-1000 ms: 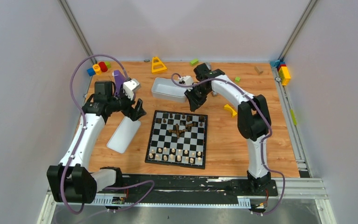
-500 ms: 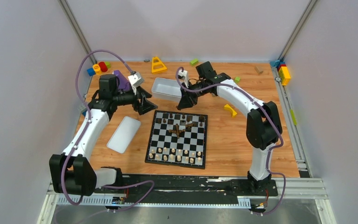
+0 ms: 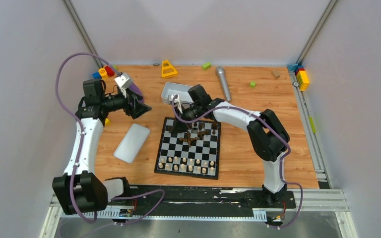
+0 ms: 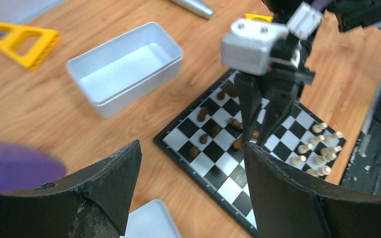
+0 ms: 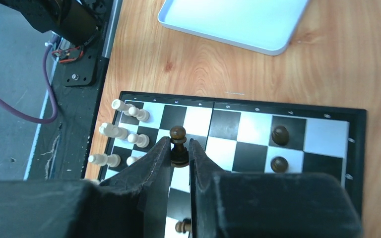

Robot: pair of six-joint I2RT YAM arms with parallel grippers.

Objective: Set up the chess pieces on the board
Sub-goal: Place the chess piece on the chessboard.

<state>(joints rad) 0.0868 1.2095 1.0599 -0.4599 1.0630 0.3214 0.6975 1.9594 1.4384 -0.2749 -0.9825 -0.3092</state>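
Chess pieces (image 3: 190, 140): we are counting pale men standing in two rows at the near edge of the board (image 3: 176, 150). Dark men are lying scattered across its far half.

One dark pawn (image 5: 178, 134) is being pinched by the right gripper (image 5: 180, 144). A second ago that gripper was by the white tray (image 4: 139, 89); it is now hanging over the board, so we are judging another placement underway.

The left gripper (image 4: 192, 146), fingers spread and empty, is pulling back leftward.

The border marks are proving too small to read.

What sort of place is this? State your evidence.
Probably a robot test cell: left arm and right arm bolted by a wooden table, plain walls around, toy blocks and a chessboard.
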